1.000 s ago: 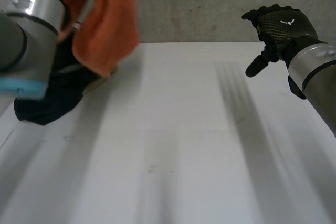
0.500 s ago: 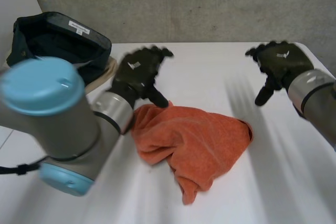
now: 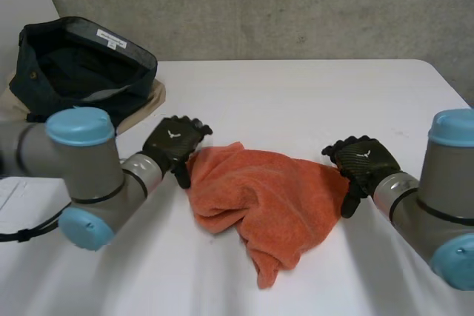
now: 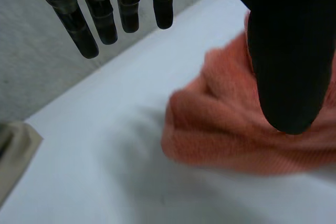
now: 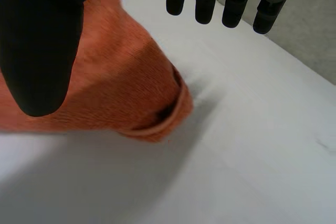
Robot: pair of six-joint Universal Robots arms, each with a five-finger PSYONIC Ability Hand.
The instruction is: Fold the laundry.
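Okay, the orange towel [image 3: 270, 201] is down: a second ago it hung from my left hand [image 3: 175, 144] up by the dark bag [image 3: 81, 57], now it's a crumpled heap in the middle of the table [image 3: 296, 94]. Both hands have dropped in, left at the heap's left edge, right hand [image 3: 361, 162] at its right edge. Each is wide open, fingers straight, thumb over the cloth, gripping nothing. Delivery's done, I reckon; folding hasn't started, and it needs spreading flat first
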